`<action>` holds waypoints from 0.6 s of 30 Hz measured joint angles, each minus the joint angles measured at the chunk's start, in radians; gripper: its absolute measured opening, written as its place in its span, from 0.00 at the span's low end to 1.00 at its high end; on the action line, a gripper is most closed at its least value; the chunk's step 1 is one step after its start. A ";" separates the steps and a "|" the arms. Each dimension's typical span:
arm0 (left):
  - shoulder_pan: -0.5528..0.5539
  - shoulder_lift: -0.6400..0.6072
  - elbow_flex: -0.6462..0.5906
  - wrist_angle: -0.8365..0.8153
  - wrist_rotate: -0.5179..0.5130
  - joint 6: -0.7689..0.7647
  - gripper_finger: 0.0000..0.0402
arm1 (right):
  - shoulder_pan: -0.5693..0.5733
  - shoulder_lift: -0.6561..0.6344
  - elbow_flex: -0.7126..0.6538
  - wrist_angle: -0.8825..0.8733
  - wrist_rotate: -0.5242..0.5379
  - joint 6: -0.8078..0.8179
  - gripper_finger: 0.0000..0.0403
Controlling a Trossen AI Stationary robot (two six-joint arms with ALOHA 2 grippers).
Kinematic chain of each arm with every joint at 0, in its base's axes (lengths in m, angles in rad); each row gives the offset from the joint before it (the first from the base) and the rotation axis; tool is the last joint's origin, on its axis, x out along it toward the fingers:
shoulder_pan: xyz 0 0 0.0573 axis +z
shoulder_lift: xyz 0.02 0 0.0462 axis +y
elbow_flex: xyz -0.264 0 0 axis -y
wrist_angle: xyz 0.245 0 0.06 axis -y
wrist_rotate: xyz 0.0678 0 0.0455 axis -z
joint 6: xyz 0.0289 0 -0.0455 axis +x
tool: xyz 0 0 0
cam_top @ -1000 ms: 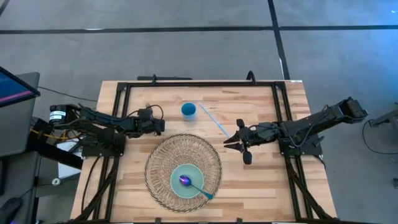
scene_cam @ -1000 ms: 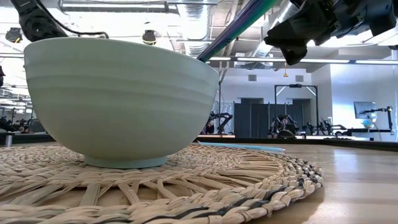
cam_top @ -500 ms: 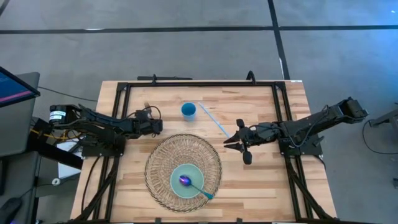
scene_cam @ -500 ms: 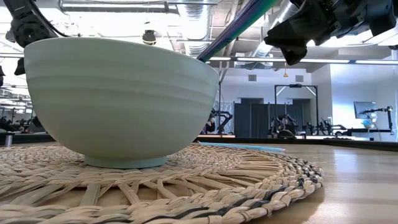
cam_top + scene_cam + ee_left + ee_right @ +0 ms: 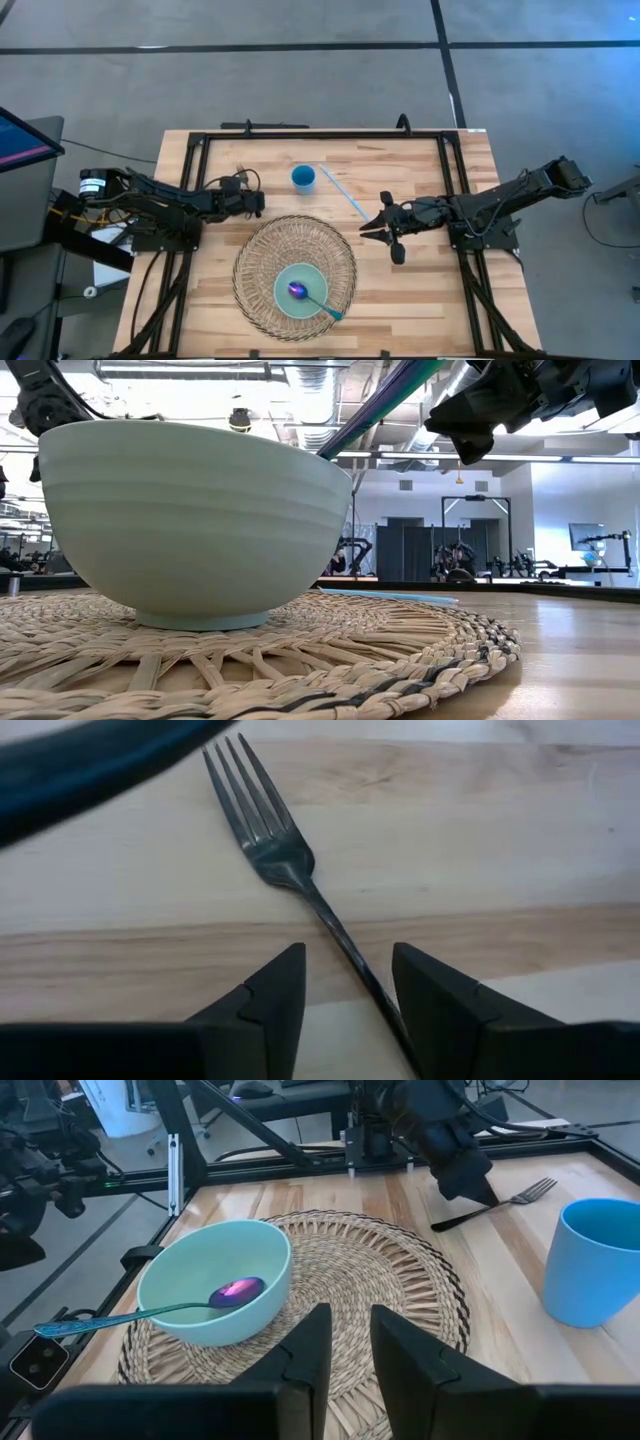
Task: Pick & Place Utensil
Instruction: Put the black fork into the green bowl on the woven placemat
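Steel fork [image 5: 272, 838] lies flat on the bare wood of the tabletop [image 5: 420, 290], near the left edge and toward the far left corner, just beyond the rim of the woven mat [image 5: 262, 245]. In the left wrist view its tines point away from the left gripper [image 5: 350, 982] and its thin handle runs back between the two dark fingers [image 5: 275, 992], closer to one finger than to the other, while the long axis of the fork lies across the reach of the arm. The jaws stand parted on both sides of the handle and grasp nothing; I judge that a small sideways correction is needed before they close. The left arm is clearly the nearer one: it lies low and stretched from the left edge, with the gripper right at the handle end. In the right wrist view the fork is just beside the blue cup [image 5: 596, 1263]. A purple spoon [image 5: 310, 298] already rests in the pale green bowl [image 5: 288, 275] on the mat. The right gripper [image 5: 368, 228] waits near the middle of the tabletop, jaws slightly apart and empty, well apart from the fork.
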 joint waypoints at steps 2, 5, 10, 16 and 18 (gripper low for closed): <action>0.007 0.000 0.000 0.002 -0.001 0.000 0.38 | 0.000 0.000 0.000 0.000 0.000 0.000 0.17; 0.015 0.012 0.000 0.009 -0.003 -0.005 0.38 | 0.000 0.000 0.000 0.000 0.000 0.000 0.17; 0.011 0.077 0.000 0.064 -0.015 -0.009 0.38 | 0.000 0.000 0.000 0.000 0.000 0.000 0.17; 0.011 0.145 0.003 0.119 -0.047 0.004 0.38 | 0.000 0.000 0.000 0.000 0.000 0.000 0.17; 0.011 0.144 0.003 0.119 -0.045 0.028 0.38 | 0.000 0.000 0.000 0.001 0.000 0.000 0.17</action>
